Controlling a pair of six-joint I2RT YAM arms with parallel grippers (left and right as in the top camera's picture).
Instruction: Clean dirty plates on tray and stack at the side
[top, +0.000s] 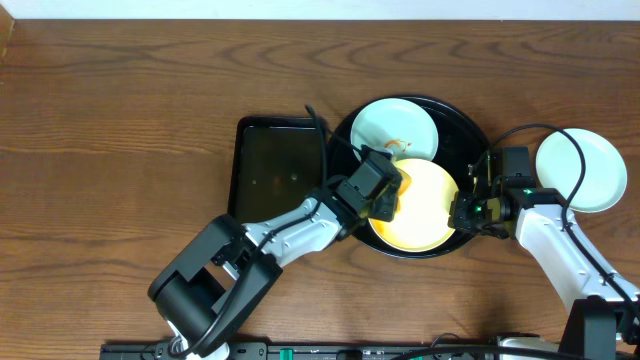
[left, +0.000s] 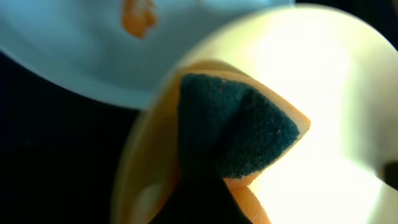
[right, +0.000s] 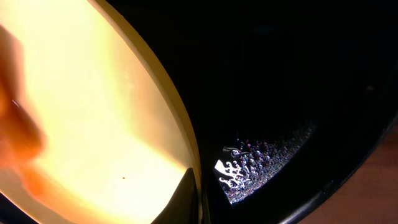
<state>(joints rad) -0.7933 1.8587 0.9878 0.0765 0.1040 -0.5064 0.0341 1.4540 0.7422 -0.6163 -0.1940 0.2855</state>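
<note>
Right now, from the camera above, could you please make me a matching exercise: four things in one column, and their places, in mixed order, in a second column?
Things
1. yellow plate
2. stained mint plate
3. plain mint plate
4. sponge

Places
A. on the table, right of the tray
B. in the left gripper
C. on the tray, far half
D. on the tray, near half, under the sponge

Pairs: 1-D, 2-C, 3-A, 4-B
</note>
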